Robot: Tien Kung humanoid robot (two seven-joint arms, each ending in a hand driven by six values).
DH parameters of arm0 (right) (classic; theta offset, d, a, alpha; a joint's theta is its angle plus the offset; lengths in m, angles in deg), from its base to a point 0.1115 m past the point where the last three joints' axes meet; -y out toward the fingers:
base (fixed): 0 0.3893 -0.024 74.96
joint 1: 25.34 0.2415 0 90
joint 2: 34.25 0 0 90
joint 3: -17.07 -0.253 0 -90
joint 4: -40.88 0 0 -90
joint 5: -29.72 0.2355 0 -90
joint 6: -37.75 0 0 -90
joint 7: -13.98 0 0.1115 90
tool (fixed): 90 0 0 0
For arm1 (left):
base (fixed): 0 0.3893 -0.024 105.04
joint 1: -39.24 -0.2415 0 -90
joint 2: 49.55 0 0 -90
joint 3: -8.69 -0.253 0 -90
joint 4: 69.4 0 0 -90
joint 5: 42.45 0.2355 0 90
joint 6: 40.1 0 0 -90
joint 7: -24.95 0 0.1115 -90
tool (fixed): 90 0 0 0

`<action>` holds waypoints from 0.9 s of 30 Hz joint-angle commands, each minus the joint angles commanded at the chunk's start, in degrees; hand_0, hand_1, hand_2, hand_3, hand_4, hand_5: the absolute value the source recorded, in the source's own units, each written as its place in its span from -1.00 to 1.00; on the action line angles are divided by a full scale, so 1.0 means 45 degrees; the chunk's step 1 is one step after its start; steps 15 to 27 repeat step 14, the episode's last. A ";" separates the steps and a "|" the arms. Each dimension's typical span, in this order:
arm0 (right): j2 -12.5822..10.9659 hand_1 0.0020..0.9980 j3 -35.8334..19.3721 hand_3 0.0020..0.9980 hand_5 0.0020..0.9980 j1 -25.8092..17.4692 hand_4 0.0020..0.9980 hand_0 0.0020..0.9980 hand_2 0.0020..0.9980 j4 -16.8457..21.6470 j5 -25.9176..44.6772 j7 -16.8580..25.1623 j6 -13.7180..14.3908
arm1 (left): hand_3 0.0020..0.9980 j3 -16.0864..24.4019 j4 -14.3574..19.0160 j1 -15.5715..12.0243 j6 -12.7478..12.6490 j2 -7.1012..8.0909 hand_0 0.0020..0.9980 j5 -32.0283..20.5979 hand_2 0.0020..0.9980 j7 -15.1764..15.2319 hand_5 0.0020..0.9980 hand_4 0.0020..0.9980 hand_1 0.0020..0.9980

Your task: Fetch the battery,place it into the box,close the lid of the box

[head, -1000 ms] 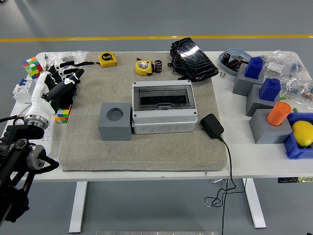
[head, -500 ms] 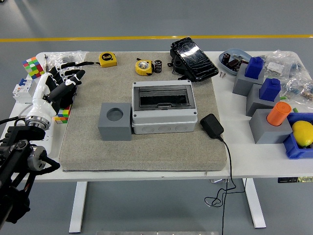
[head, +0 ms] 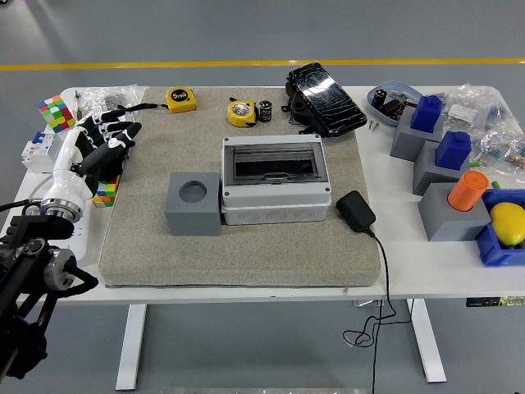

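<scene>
Evidently fetching stage: left hand (head: 102, 148) empty, fingers loosely spread; battery (head: 265, 111) stood well right of it and farther out, beside yellow tape measure (head: 241, 113), outside grey box (head: 275, 205). Called for next: long reach, narrow pinch.

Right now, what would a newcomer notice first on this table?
First the grey box at the middle of the grey mat, beside a grey block with a round hole. Then the robot's left hand at the mat's left edge, fingers spread, holding nothing, and the orange cylinder at right.
</scene>
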 joint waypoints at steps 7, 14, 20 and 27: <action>0.0021 0.19 -0.0089 0.09 -0.03 0.0023 0.84 0.13 0.15 0.0006 -0.0046 0.0014 -0.0019 | 0.25 -0.0210 -0.0010 0.0040 -0.0005 0.0009 0.01 -0.0018 0.16 -0.0008 -0.45 1.00 0.20; 0.0043 0.19 -0.0161 0.09 -0.03 0.0128 0.84 0.13 0.15 0.0066 -0.0160 0.0030 -0.0006 | 0.25 -0.0223 0.0008 0.0045 -0.0011 0.0046 0.01 -0.0029 0.16 -0.0007 -0.45 1.00 0.20; 0.0043 0.19 -0.0161 0.09 -0.03 0.0128 0.84 0.13 0.15 0.0066 -0.0160 0.0030 -0.0006 | 0.25 -0.0223 0.0008 0.0045 -0.0011 0.0046 0.01 -0.0029 0.16 -0.0007 -0.45 1.00 0.20; 0.0043 0.19 -0.0161 0.09 -0.03 0.0128 0.84 0.13 0.15 0.0066 -0.0160 0.0030 -0.0006 | 0.25 -0.0223 0.0008 0.0045 -0.0011 0.0046 0.01 -0.0029 0.16 -0.0007 -0.45 1.00 0.20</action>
